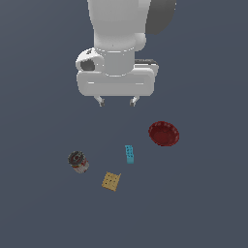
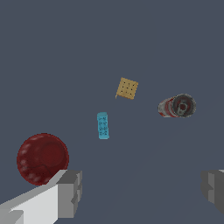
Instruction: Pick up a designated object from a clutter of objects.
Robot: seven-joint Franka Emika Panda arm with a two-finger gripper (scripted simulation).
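The Panda's gripper (image 1: 116, 101) hung in the upper middle of the exterior frame, above the flat grey floor (image 1: 203, 203), with its two fingers spread wide and nothing between them. In the wrist view the same fingers (image 2: 70, 192) showed at the lower corners, far apart, with bare floor in the gap.

The cyan toy brick (image 1: 130, 154) lay flat on the floor just below the centre of the exterior frame, its long side running nearly up and down, well below the gripper and untouched. The wrist view showed it (image 2: 103, 125) a little left of centre, studs in two rows.

The dark red bowl (image 1: 163, 133) sat to the upper right of the brick, near but apart. The tan waffle-patterned square (image 1: 111, 181) lay to the brick's lower left. The dark-topped can (image 1: 78, 162) stood upright at centre left, well apart from the brick.
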